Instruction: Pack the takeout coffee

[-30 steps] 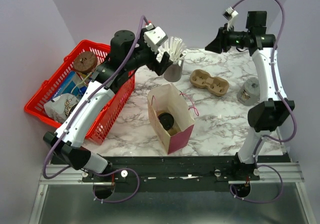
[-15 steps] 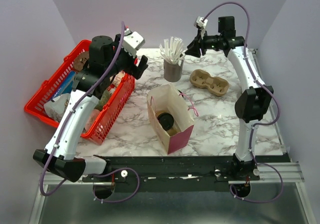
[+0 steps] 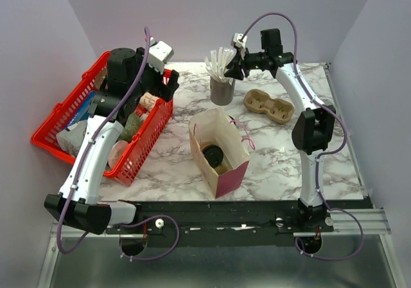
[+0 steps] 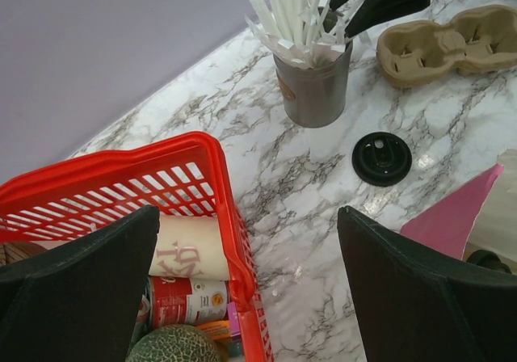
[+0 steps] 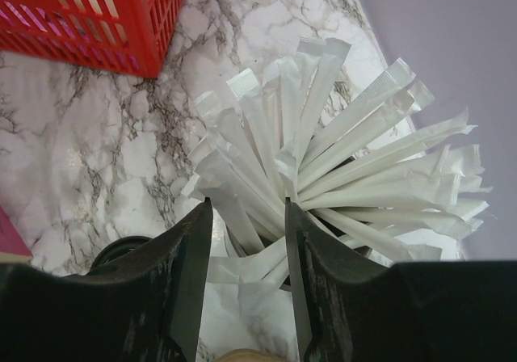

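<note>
Right hand (image 5: 247, 216) swung left over the stick cup (image 3: 222, 94); left hand (image 3: 168, 85) drew back over the basket (image 4: 105, 166).

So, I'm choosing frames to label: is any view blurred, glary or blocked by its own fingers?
Top external: sharp, evenly lit. Left wrist: black lid and grey cup crisp; left gripper blocks both lower corners. Right wrist: white sticks bright but readable; right gripper hides the bottom.

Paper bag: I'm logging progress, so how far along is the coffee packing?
Done: a dark-topped cup sits in the paper bag. In hand: the right pincer, jaws apart, straddles white sticks in the grey cup. Left to do: a black lid lies on the table; the left pincer hangs open, empty.
</note>
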You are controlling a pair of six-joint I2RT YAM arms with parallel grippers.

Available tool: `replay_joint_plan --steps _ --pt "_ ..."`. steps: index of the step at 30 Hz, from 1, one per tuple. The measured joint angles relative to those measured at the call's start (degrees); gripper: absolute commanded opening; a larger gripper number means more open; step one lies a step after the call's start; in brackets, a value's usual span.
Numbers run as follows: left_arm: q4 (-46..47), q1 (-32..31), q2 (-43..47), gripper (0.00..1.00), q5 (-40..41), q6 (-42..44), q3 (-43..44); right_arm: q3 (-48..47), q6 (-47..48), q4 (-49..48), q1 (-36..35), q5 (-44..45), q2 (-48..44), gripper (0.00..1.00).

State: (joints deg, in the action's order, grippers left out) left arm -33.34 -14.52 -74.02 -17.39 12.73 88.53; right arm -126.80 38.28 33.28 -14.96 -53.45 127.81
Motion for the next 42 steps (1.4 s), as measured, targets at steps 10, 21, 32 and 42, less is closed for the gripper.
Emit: replay_joint_plan --steps 10,21,32,42 --pt "-0.22 0.46 0.02 0.99 -0.20 -0.57 -0.72 -0.24 1.27 -0.76 -0.87 1.66 2.80 0.46" --pt "-0.26 0.79 0.02 0.99 -0.26 -0.59 -2.23 -0.20 4.74 -0.52 -2.14 1.77 3.21 0.45" --pt "-0.24 0.96 0.02 0.99 -0.42 -1.03 -2.64 2.36 8.92 0.35 -3.80 3.54 3.02 0.39" --pt "-0.15 1.07 0.11 0.99 -0.44 -1.51 -3.45 5.40 9.25 0.44 -3.85 7.48 0.07 0.38"
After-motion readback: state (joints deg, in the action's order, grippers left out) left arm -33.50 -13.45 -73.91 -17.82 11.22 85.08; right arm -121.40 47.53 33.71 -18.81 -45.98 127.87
